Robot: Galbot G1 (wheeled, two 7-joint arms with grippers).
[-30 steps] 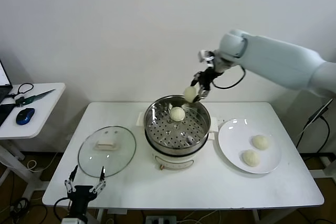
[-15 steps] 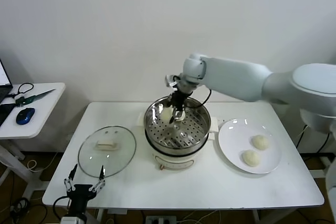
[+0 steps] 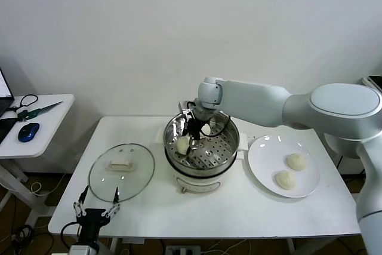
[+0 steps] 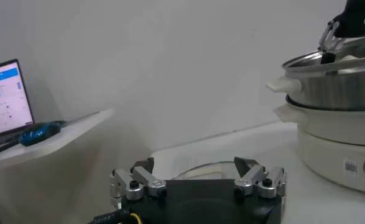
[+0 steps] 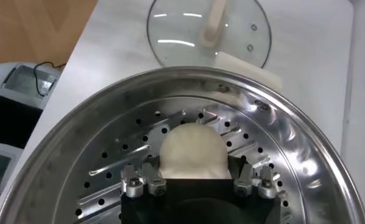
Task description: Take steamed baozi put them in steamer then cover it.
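Observation:
My right gripper (image 3: 185, 146) is down inside the steel steamer (image 3: 231, 146), opening around a cream-white baozi (image 3: 182, 145) that sits low over the perforated tray on the steamer's left side. In the right wrist view the baozi (image 5: 191, 152) fills the gap between the fingers (image 5: 142, 181). A second baozi (image 3: 206, 129) shows partly behind the gripper at the far side of the tray. Two more baozi (image 3: 296, 161) (image 3: 285, 179) lie on the white plate (image 3: 262, 168). The glass cover (image 3: 122, 170) lies flat to the steamer's left. My left gripper (image 3: 95, 210) is parked open at the front left edge.
The steamer's rim (image 5: 279, 122) rings the right gripper. The cover also shows in the right wrist view (image 5: 209, 30). A side table (image 3: 36, 126) with a blue mouse stands at the far left. The steamer also shows in the left wrist view (image 4: 334, 73).
My right gripper carried the baozi from above the steamer's far rim down and to the left into the steamer. The left arm has not moved.

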